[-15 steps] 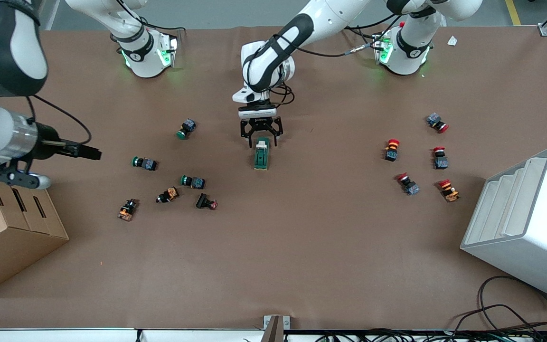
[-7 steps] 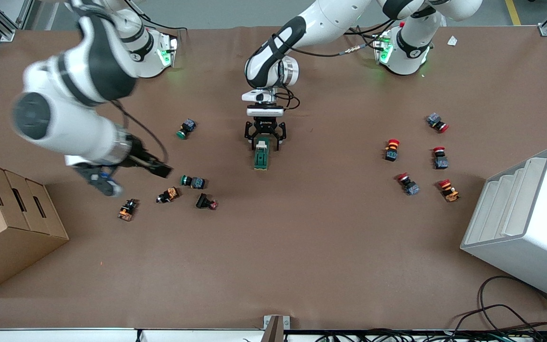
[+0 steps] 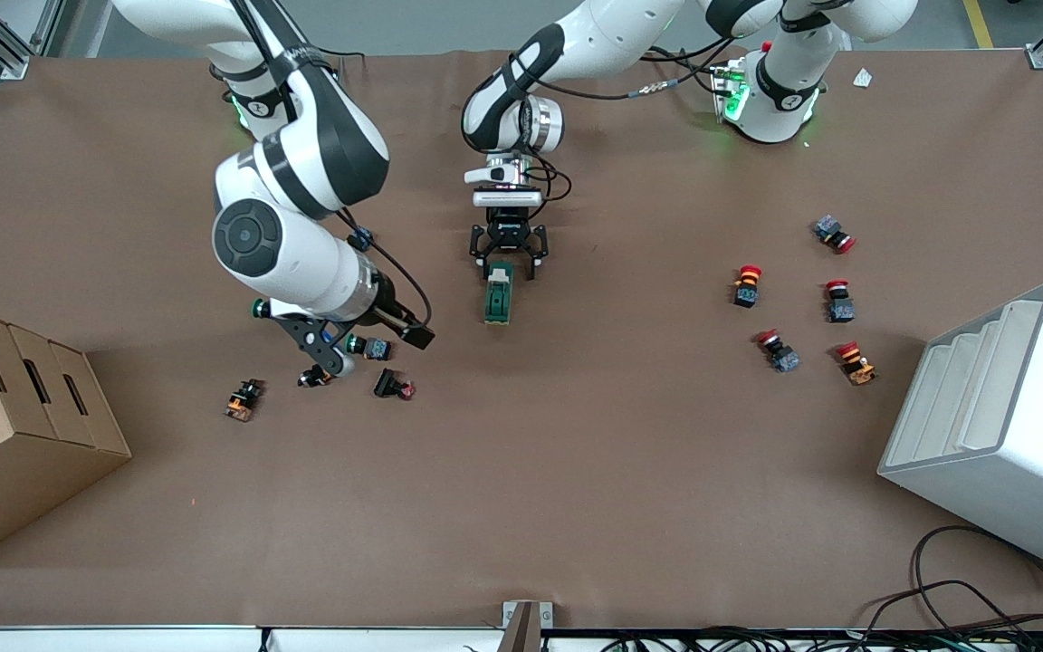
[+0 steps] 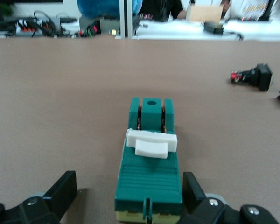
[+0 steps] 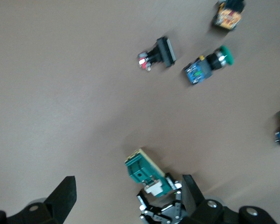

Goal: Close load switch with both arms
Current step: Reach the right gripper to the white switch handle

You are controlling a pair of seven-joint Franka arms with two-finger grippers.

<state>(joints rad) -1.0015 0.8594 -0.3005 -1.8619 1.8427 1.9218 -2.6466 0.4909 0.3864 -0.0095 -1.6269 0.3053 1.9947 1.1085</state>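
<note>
The load switch (image 3: 498,293), a dark green oblong block with a white lever (image 4: 151,142), lies on the table's middle. My left gripper (image 3: 509,263) is open and low at the switch's end farther from the front camera. In the left wrist view the switch (image 4: 149,179) sits between the two black fingers (image 4: 63,189), with a gap on the left side only. My right gripper (image 3: 327,353) is open and empty in the air over the pushbuttons toward the right arm's end. The right wrist view shows the switch (image 5: 144,171) between its open fingers, far below them.
Green, orange and red-tipped pushbuttons (image 3: 368,347) lie under and around the right gripper. Several red pushbuttons (image 3: 746,285) lie toward the left arm's end. A cardboard box (image 3: 23,435) stands at the right arm's end. A white tiered bin (image 3: 1001,426) stands at the left arm's end.
The right arm has swung from over the cardboard box toward the table's middle and now hangs over the pushbuttons. The left gripper has stayed at the load switch.
</note>
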